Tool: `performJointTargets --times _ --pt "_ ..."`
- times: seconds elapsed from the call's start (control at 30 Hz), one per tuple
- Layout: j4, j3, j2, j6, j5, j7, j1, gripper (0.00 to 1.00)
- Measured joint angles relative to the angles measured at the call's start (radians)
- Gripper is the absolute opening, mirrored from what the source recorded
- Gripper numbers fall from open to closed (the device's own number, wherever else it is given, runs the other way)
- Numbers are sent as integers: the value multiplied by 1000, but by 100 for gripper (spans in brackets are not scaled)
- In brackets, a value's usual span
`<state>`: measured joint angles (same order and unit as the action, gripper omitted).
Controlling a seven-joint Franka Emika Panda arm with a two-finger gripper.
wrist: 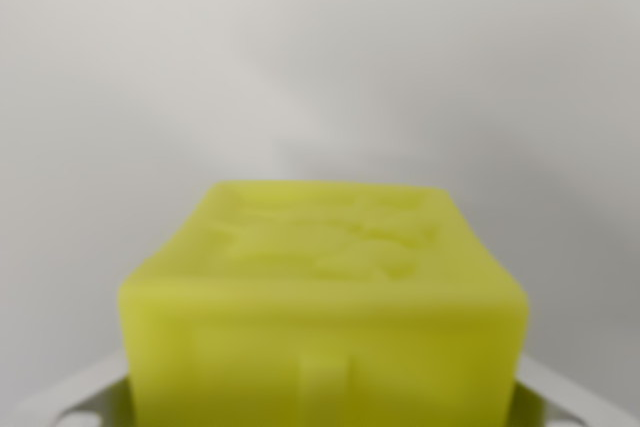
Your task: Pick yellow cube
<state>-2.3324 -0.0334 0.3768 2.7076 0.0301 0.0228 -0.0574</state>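
— Where's the cube sitting?

— Low and centre in the wrist view, very near the lens and soft with blur. Its top face looks bumpy, and the front has a small raised tab.

— And the gripper?

— Only pale bits at both bottom corners, just beside the cube. Whether they're pressing it, I can't tell.

— Behind it?

— A plain grey surface.

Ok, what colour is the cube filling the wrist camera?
Bright yellow-green, plain with no pattern; the cube shows only in the wrist view.
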Motion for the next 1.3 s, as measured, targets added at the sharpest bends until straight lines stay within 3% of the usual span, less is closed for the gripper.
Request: performJointTargets --times 1.3 --pt "-2 0 -228 -226 -21 15 -3 0"
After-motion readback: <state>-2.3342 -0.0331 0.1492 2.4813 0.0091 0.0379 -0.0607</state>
